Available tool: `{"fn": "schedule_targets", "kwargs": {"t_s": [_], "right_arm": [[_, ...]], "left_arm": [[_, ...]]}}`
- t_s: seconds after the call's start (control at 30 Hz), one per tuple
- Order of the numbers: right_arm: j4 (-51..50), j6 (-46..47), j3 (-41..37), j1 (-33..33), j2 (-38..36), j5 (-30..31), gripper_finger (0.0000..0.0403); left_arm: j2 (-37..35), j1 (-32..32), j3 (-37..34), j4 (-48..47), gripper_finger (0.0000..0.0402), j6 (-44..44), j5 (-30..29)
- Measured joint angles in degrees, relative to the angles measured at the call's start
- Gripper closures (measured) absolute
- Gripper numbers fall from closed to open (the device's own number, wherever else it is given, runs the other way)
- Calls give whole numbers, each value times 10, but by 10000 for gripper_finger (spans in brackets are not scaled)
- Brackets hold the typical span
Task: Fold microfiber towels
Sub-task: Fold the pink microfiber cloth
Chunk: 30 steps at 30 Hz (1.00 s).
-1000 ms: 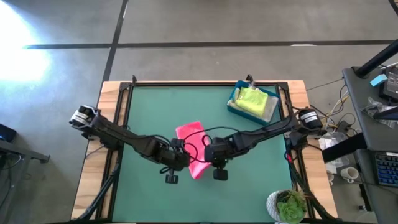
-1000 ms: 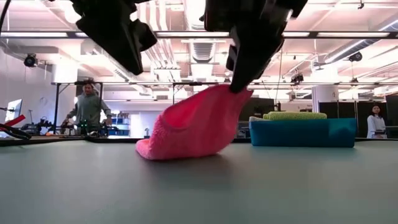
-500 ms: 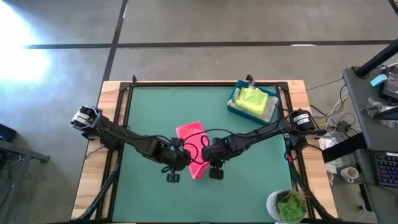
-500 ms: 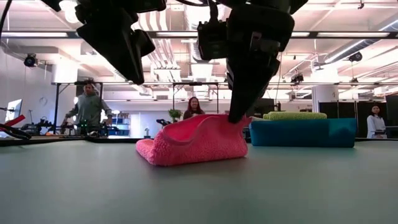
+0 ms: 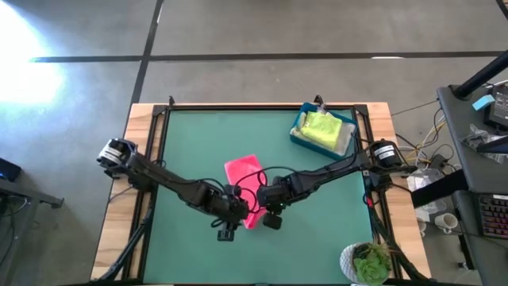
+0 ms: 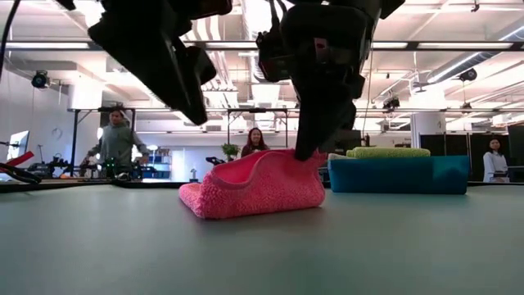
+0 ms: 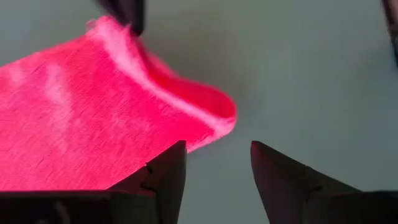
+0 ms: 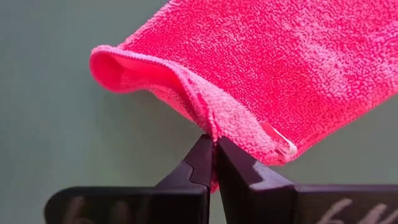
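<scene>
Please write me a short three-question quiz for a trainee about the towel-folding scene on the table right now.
1. True or false: the left gripper is clamped on the hot pink towel.
2. Which gripper pinches the pink towel's edge? A) left B) right C) neither
3. Fill in: the lime green towel lies in the blue ____.

Key
1. False: its fingers stand open beside the towel, holding nothing.
2. B: the right gripper is shut on a fold of the towel's edge.
3. bin, at the far right of the green table.
</scene>
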Motion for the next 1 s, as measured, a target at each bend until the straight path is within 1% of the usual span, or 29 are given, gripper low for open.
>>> {"fn": "schedule_targets", "kwargs": {"t_s": [0.1,0.33,0.47,0.57,0.73,1.0], "right_arm": [[0,15,0,-3,0,0,394],[-1,50,0,-5,0,9,394],[-5,65,0,-5,0,10,394],[-5,70,0,-5,0,10,394],[-4,69,0,-5,0,5,394],[-4,63,0,-5,0,-1,394]], "left_arm": [[15,-9,0,17,238,13,1],[40,-21,0,51,238,12,-2],[56,-21,0,49,238,11,-5],[70,-21,0,57,238,-7,-8],[87,-21,0,59,238,-26,-43],[88,-21,0,74,238,-116,-61]]}}
